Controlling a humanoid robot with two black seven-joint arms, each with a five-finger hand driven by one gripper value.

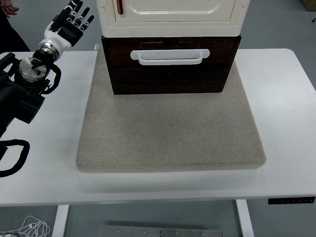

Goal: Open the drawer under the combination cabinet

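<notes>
The combination cabinet [170, 12] stands at the far middle of the white counter [276, 98], its cream upper body resting on the dark wooden drawer [170, 69] that the task concerns. The drawer front faces the robot and looks fully closed, with a white bar handle [170, 57] running across its upper half, a placement that seems meant to give a hand something to hook and pull straight toward the near edge. Cabinet and drawer sit on the back of a grey felt mat [170, 133], which probably keeps the unit from sliding when the handle is tugged and spares the surface below. The left hand [69, 24] hovers off the far left of the cabinet, above the counter's back corner and well apart from the handle; its fingers [81, 15] are spread and extended upward, holding nothing. The right arm is out of view. In front of the drawer the mat is bare right down to its front edge, so the drawer has open room to travel toward the robot. The cabinet's left wall is the nearest obstacle to the hand, which, I judge, must swing inward and down to reach the handle. A person's hand [10, 9] shows at the top left corner.
</notes>
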